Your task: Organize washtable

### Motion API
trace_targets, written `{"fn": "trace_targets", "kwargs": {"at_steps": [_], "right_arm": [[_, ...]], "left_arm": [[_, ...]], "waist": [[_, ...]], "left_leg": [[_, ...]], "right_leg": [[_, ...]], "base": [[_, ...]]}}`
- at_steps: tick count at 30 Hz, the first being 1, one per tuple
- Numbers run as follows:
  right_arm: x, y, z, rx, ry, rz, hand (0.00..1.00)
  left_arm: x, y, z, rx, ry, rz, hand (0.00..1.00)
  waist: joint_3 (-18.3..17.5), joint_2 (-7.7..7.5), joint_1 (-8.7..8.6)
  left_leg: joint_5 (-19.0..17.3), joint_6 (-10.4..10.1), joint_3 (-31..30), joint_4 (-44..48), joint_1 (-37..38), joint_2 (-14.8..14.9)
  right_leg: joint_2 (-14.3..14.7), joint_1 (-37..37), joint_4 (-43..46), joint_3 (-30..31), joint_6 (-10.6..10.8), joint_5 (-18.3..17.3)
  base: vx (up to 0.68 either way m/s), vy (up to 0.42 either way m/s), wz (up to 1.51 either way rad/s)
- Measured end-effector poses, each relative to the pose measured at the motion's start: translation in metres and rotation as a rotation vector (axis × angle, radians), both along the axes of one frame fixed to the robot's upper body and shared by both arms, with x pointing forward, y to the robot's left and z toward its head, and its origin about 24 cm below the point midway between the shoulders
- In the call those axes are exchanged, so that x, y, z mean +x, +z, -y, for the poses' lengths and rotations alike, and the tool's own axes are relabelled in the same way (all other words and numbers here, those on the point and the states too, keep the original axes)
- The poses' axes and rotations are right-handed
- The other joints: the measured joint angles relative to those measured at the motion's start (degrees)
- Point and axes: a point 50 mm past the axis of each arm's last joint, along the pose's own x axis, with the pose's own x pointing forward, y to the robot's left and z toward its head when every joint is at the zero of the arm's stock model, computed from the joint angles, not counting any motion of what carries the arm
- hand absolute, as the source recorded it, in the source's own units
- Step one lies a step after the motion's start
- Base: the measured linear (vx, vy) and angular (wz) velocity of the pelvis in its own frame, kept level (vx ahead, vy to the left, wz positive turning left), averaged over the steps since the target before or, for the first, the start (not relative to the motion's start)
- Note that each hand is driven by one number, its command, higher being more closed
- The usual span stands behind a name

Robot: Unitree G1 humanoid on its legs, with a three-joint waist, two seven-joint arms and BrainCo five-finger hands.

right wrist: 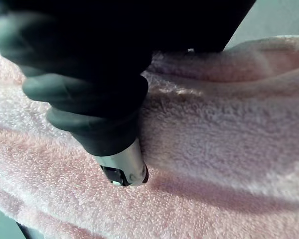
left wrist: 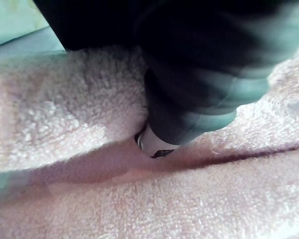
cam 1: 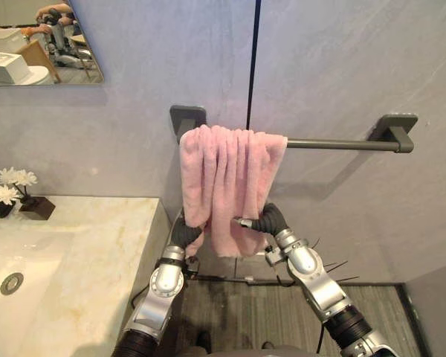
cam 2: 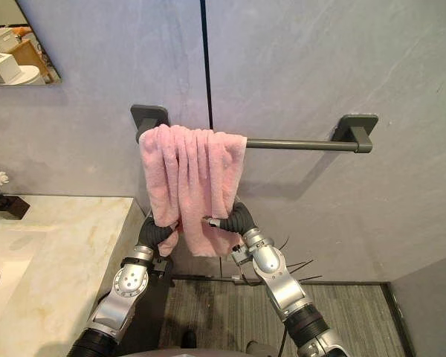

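Observation:
A pink towel (cam 1: 227, 182) hangs bunched in folds over the left end of a grey wall bar (cam 1: 334, 143). My left hand (cam 1: 184, 234) sits against the towel's lower left corner, and the cloth hides the rest of it. My right hand (cam 1: 271, 219) is at the towel's lower right edge. Its thumb (cam 1: 245, 222) lies across the front of the cloth with the fingers behind, closing on it. In the right wrist view the thumb (right wrist: 124, 167) presses into the pink towel (right wrist: 214, 134). In the left wrist view my left hand (left wrist: 189, 99) is up against a fold of the towel (left wrist: 65, 114).
A marble counter (cam 1: 97, 253) with a sink drain (cam 1: 12, 283) runs along the left, its edge close to my left arm. White flowers in a dark pot (cam 1: 4, 195) stand at the counter's back. A mirror (cam 1: 41, 41) hangs at the upper left. The bar's right half is bare.

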Motion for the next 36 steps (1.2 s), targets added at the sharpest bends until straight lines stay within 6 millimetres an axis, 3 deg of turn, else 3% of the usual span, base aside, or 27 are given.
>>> {"fn": "trace_targets", "kwargs": {"at_steps": [4, 9, 14, 21, 29, 36], "right_arm": [[0.006, -0.003, 0.017, -0.001, -0.092, -0.009, 1.00], [0.006, -0.005, 0.055, 0.018, -0.262, -0.018, 1.00], [-0.001, -0.009, 0.069, 0.042, -0.326, -0.025, 1.00], [-0.008, -0.010, 0.077, 0.097, -0.393, -0.024, 1.00], [-0.010, -0.012, 0.078, 0.149, -0.431, -0.016, 1.00], [-0.008, -0.014, 0.075, 0.199, -0.459, -0.029, 1.00]], "left_arm": [[0.000, 0.000, -0.001, 0.000, 0.004, 0.001, 1.00], [0.000, 0.003, -0.001, -0.010, 0.001, 0.011, 1.00], [0.001, 0.013, 0.010, -0.055, -0.032, 0.056, 1.00], [0.002, 0.014, 0.019, -0.089, -0.055, 0.056, 1.00], [0.002, 0.015, 0.026, -0.118, -0.071, 0.054, 1.00], [0.004, 0.008, 0.027, -0.140, -0.065, 0.020, 1.00]], "waist": [[-0.39, -0.47, 0.26], [-0.40, -0.47, 0.03], [-0.41, -0.41, -0.21], [-0.37, -0.34, -1.66], [-0.37, -0.30, -1.86], [-0.38, -0.12, -3.22]], "left_leg": [[0.02, -0.01, -0.01, 0.00, 0.02, 0.00], [0.02, -0.01, 0.16, -0.01, 0.04, 0.06], [-0.02, -0.03, 0.81, -0.05, 0.05, 0.09], [-0.46, 0.12, 1.79, -0.08, -0.22, 0.10], [-1.24, 0.09, 2.76, -0.06, -0.47, -0.13], [-1.42, 0.20, 2.67, -0.04, -0.37, -0.33]], "right_leg": [[-0.08, 0.04, 0.05, 0.01, 0.01, 0.01], [-0.11, 0.01, -0.05, 0.14, 0.02, 0.02], [-0.02, -0.21, -0.16, 0.67, 0.02, 0.02], [-0.11, -1.31, -0.30, 1.81, 0.13, 0.07], [-0.10, -1.60, -1.13, 2.65, 0.28, 0.15], [-0.15, -0.92, -1.58, 2.63, 0.29, 0.16]], "base": [[-0.01, -0.002, 0.01], [0.00, 0.000, 0.00], [-0.01, -0.013, -0.06], [-0.01, -0.007, -0.08], [0.02, -0.005, -0.06], [0.02, -0.003, -0.01]]}}
